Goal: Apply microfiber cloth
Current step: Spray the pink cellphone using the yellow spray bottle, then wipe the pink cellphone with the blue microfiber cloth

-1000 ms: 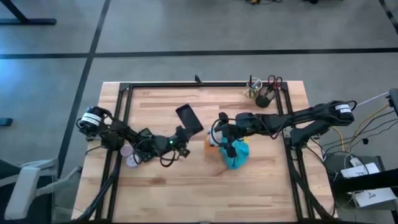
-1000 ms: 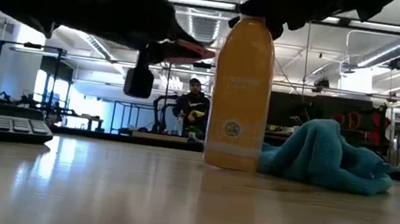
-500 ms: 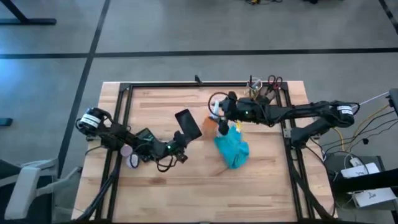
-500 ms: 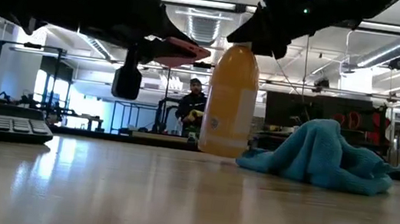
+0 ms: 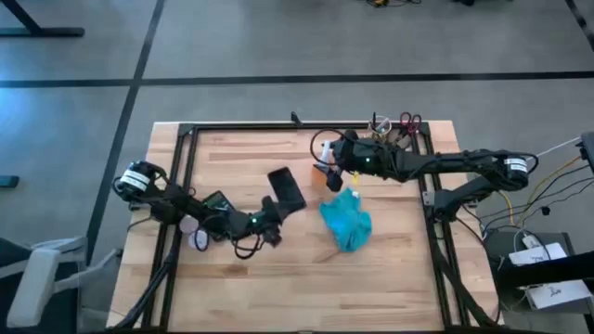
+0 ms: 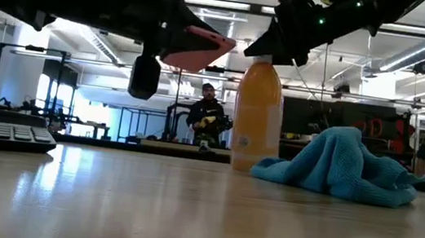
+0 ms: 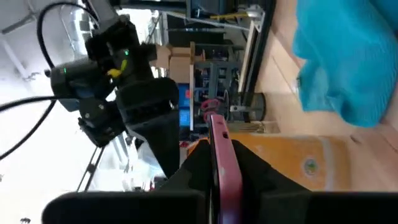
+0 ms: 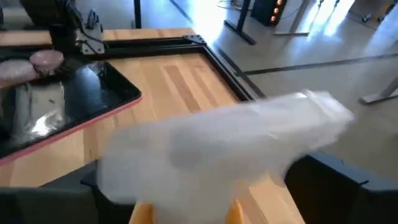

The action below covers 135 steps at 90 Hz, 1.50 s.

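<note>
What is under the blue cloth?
The microfiber cloth lies crumpled on the wooden table. Only bare wood shows around it; anything beneath its folds is covered, so that cannot be told.

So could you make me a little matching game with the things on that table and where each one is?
Things:
1. cloth
2. phone
3. bottle
4. scissors

Places:
A. in the cup at the table's back corner
B. held up in the left pincer
C. lying crumpled on the table
D. under the right pincer, held at its top

Pairs: 1-C, 2-B, 3-D, 4-A
</note>
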{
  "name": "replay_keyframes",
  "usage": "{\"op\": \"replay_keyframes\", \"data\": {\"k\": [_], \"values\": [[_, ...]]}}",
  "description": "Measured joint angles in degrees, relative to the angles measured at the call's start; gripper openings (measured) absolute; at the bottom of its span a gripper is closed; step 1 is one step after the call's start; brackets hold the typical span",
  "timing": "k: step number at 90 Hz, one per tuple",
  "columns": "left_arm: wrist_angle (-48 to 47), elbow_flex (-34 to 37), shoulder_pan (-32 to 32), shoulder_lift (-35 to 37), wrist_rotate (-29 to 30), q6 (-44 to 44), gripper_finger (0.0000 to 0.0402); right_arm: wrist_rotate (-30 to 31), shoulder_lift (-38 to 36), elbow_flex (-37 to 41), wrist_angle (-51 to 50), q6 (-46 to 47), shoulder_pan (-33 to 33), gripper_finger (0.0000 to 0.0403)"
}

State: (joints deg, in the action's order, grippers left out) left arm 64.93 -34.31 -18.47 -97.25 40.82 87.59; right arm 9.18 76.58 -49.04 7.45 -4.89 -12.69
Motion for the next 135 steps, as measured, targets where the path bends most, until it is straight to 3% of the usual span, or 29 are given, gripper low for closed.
{"op": "replay_keyframes", "data": {"k": [15,32,56,80,106,135], "values": [[-2.6,-0.4,-0.7,0.0,0.1,1.4,0.0013,-0.1,-2.2,-0.5,-3.0,-0.4,-0.1,0.0345],[-4.1,-0.4,-1.0,0.0,-2.0,9.2,0.0013,-0.1,-5.0,-0.5,-8.0,0.7,0.0,0.0345],[-6.2,-0.4,-1.3,0.0,-2.9,16.0,0.0013,-0.1,-8.4,-0.5,-22.5,6.6,2.2,0.0346],[-14.6,-2.6,-3.0,0.0,2.2,20.4,0.0012,-0.2,-7.1,1.2,-31.7,16.2,9.5,0.0346],[-16.7,-4.0,-8.7,-0.2,6.4,18.8,0.0012,1.9,-3.2,7.4,-29.5,27.3,16.6,0.0346],[-16.5,-4.5,-12.7,-4.3,9.9,6.2,0.0013,2.9,10.0,11.0,-18.9,36.1,21.5,0.0335]]}}
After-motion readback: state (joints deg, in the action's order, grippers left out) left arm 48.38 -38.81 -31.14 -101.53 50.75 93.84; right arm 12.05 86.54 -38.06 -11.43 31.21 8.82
